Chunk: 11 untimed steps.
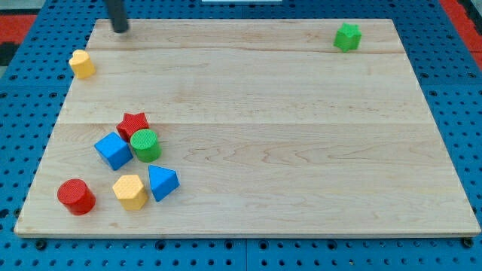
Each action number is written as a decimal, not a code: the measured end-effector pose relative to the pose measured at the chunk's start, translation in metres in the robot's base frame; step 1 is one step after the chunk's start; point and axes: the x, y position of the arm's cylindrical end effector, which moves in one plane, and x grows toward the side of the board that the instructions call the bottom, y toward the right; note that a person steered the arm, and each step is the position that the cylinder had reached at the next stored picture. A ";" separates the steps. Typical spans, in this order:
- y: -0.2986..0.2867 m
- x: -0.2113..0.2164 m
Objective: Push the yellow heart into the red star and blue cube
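The yellow heart [81, 64] lies near the board's left edge, toward the view's top. The red star [133, 123] sits lower down on the left, touching the green cylinder [145, 145]. The blue cube [113, 150] lies just below-left of the star, beside the green cylinder. My tip [120, 29] is at the view's top left, above and to the right of the yellow heart, apart from it and far from the star and cube.
A red cylinder [76, 196], a yellow hexagonal block [130, 191] and a blue triangular block [162, 182] lie at the bottom left. A green star-like block [347, 37] sits at the top right. The wooden board [301, 150] ends near the red cylinder.
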 end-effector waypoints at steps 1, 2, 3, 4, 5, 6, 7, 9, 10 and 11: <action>-0.032 0.029; 0.005 0.095; 0.078 0.161; 0.070 0.165; 0.062 0.088; 0.007 0.135; 0.038 0.199; 0.083 0.167; 0.165 0.178; 0.173 0.217</action>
